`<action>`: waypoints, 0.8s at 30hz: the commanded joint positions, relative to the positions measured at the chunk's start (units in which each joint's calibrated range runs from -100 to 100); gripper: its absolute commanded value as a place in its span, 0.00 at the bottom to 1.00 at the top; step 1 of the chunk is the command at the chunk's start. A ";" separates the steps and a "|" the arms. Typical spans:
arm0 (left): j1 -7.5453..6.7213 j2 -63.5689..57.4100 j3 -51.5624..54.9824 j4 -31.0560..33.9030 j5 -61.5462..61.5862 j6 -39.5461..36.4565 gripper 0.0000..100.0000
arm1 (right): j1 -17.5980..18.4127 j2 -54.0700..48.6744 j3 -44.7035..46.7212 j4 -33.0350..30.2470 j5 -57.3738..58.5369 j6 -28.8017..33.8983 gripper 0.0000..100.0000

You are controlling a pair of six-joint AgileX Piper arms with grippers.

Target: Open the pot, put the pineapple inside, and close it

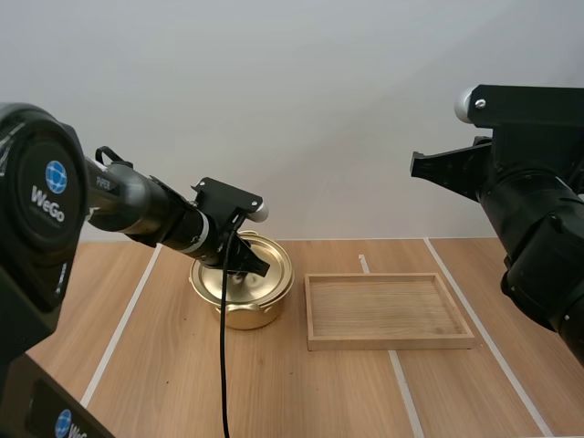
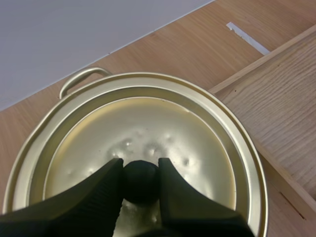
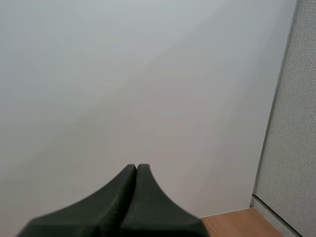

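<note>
A gold pot (image 1: 239,308) stands on the wooden table, left of centre, with its gold lid (image 2: 148,123) seated on it. My left gripper (image 1: 253,265) reaches down onto the lid's middle. In the left wrist view, the left gripper (image 2: 140,164) pinches the lid's black knob (image 2: 140,181) between its two fingers. One pot handle (image 2: 81,78) sticks out on the wall side. My right gripper (image 1: 418,166) is held high at the right, far from the pot. In the right wrist view, the right gripper (image 3: 137,169) is shut on nothing and faces the pale wall.
A shallow wooden tray (image 1: 315,310) with nothing in it lies just right of the pot, and its near corner almost touches the pot's rim. White tape lines (image 1: 119,333) run across the table. Bare tabletop lies in front of the pot and tray.
</note>
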 commanded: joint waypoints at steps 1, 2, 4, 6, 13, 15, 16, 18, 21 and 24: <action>-0.13 0.97 0.13 -1.71 0.14 0.84 0.00 | -0.23 -0.55 0.03 0.21 -0.40 -0.39 0.00; -0.13 1.25 0.13 -1.72 0.32 0.84 0.00 | -0.23 -0.55 0.03 0.21 -0.40 -0.39 0.00; -0.13 1.38 0.13 -1.81 0.68 0.84 0.00 | -0.23 -0.55 0.03 0.21 -0.40 -0.39 0.00; -0.13 1.38 0.13 -1.81 0.84 0.84 0.00 | -0.23 -0.55 0.03 0.21 -0.40 -0.39 0.00; -0.13 2.61 0.13 -2.24 1.94 1.21 0.00 | -0.23 -0.55 0.03 0.21 -0.40 -0.39 0.00; -0.13 3.02 0.13 -2.24 1.90 1.21 0.00 | -0.23 -0.55 0.03 0.21 -0.40 -0.39 0.00; -0.13 3.18 0.13 -2.24 1.90 1.21 0.00 | -0.23 -0.55 0.03 0.21 -0.40 -0.39 0.00; -0.13 3.44 0.13 -2.24 2.38 1.21 0.00 | -0.23 -0.55 0.03 0.21 -0.40 -0.39 0.00; -0.13 3.44 0.13 -2.38 2.77 1.80 0.00 | -0.23 -0.55 0.03 0.21 -0.40 -0.39 0.00; -0.13 3.44 0.13 -2.38 2.77 1.91 0.00 | -0.23 -0.55 0.03 0.21 -0.40 -0.39 0.00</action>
